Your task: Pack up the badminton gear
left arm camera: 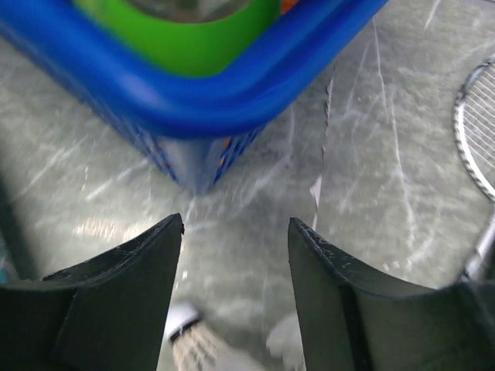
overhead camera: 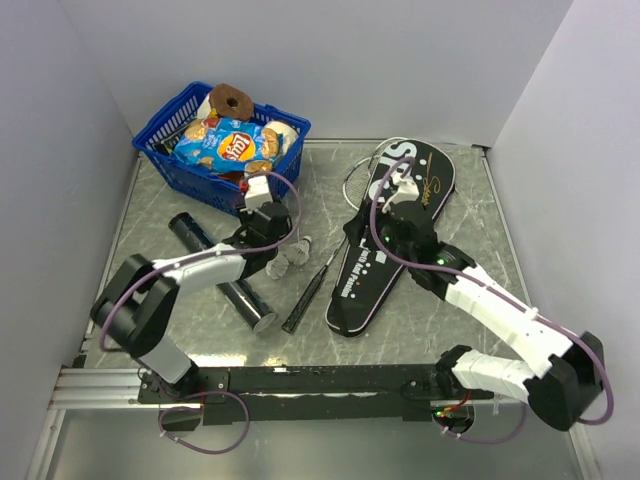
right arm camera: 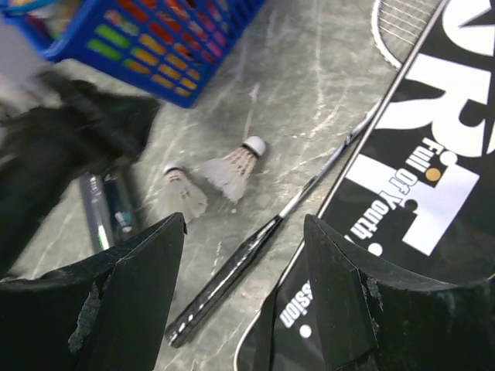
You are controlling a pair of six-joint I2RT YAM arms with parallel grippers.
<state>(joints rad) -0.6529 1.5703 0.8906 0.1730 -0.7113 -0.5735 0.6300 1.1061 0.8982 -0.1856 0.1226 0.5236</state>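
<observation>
left gripper [left arm camera: 236, 224] hangs wide and empty; right gripper [right arm camera: 244, 220], equally wide, hovers over the bag [overhead camera: 385, 240]. 2 shuttlecocks [overhead camera: 297, 258] lie on the desk [overhead camera: 330, 180] just at the left gripper's 5 o'clock, left arm [overhead camera: 190, 268] nearer. the loose racket [overhead camera: 305, 295] beside them runs 7 to 1 o'clock.

I see the black racket-shaped bag [overhead camera: 385, 240], white-lettered, lying flat right of centre and slanting down-left. A black-handled racket [overhead camera: 303, 300] lies along its left edge. The dark tube [overhead camera: 250, 300] lies left of centre, with two white shuttlecocks [right arm camera: 232, 168] between tube and racket.
</observation>
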